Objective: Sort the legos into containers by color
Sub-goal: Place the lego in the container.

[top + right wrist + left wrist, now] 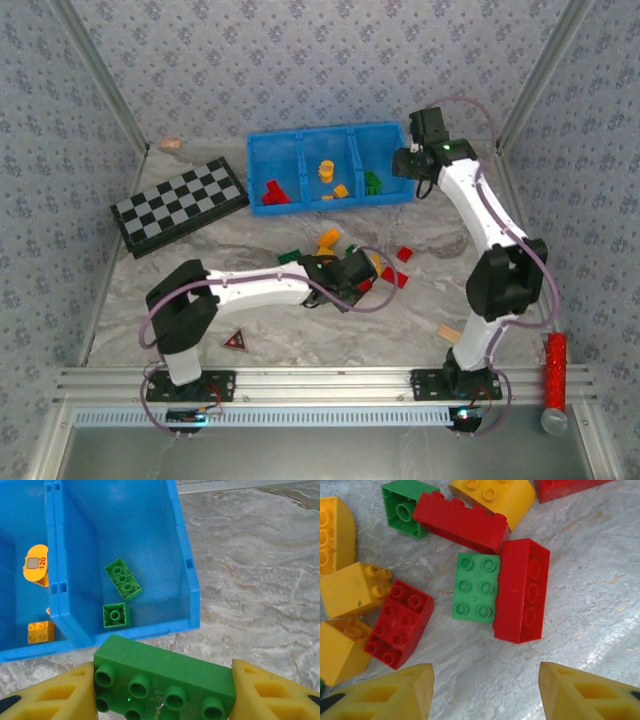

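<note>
Marble tabletop [250, 580]: right gripper [162, 692] clamps a green brick [160, 665], long axis spanning the jaws; the tray [186, 565] lies just ahead, its nearest compartment holding greens [122, 579]. Left gripper [485, 692] hangs open over loose bricks [522, 597].

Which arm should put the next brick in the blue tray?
The right arm, probably. The right fingers hold a green brick just beside the blue tray, near the compartment with two green bricks. The left fingers are open and empty above the loose bricks on the table.
</note>
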You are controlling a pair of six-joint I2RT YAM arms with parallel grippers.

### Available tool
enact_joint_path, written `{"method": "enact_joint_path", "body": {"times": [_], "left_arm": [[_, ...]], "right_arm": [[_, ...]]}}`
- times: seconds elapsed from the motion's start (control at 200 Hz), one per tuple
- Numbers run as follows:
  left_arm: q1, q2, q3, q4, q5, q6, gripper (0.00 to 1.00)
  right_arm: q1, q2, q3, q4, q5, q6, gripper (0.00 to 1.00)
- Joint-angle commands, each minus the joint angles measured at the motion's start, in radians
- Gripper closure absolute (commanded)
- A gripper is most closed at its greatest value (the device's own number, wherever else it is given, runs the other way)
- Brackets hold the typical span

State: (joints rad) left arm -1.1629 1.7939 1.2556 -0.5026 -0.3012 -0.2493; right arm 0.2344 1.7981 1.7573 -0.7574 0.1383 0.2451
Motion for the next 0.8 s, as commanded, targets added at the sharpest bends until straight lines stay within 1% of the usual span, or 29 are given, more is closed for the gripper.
{"method": "enact_joint_path", "body": {"times": [0.0, 0.26, 0.445, 0.635, 0.795], "left_arm": [[-0.006, 0.037, 0.05, 0.034, -0.05, 0.046, 0.43], [-0.016, 0.081, 0.099, 0.014, -0.037, 0.061, 0.43], [-0.024, 0.101, 0.109, 0.006, -0.022, 0.076, 0.43], [-0.033, 0.145, 0.127, 0.004, -0.06, 0.097, 0.43], [-0.034, 0.171, 0.144, 0.01, -0.06, 0.1, 0.44]], "right_arm": [[0.005, 0.083, 0.072, 0.008, -0.023, -0.052, 0.56], [0.0, 0.298, 0.222, -0.011, -0.061, -0.081, 0.57], [-0.007, 0.41, 0.295, -0.014, -0.086, -0.072, 0.56], [-0.019, 0.466, 0.332, -0.015, -0.107, -0.062, 0.56], [-0.026, 0.488, 0.337, -0.01, -0.113, -0.061, 0.54]]}}
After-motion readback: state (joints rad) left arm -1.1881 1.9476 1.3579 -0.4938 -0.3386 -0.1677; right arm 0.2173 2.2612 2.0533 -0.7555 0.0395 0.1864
